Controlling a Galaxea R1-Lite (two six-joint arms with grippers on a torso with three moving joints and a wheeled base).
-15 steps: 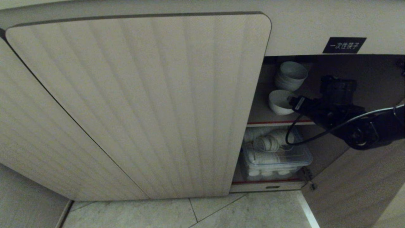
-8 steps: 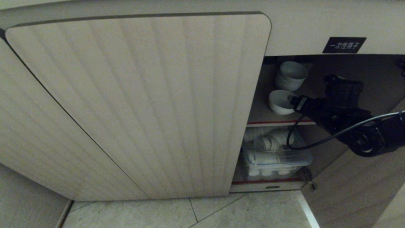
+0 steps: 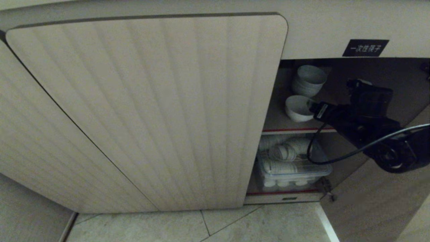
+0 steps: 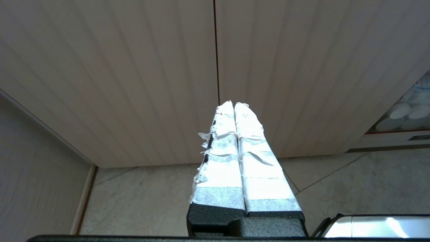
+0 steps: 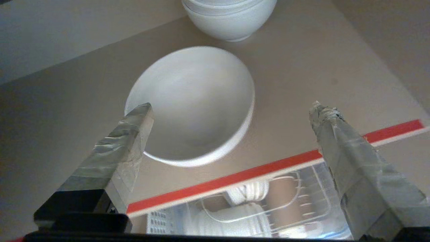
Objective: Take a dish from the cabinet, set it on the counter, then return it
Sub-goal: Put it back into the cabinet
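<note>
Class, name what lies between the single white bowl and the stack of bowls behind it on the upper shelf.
Only bare shelf separates the single bowl from the stack; the right wrist view shows it.

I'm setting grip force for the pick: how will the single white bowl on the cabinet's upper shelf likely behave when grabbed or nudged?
The dish looks like rigid glazed ceramic, so probably stiff, slick and chippable. Its deep round body could tip or skid if nudged at the rim, and the bowl stack stands close behind it. The open right gripper looks wide enough to take one wall.
</note>
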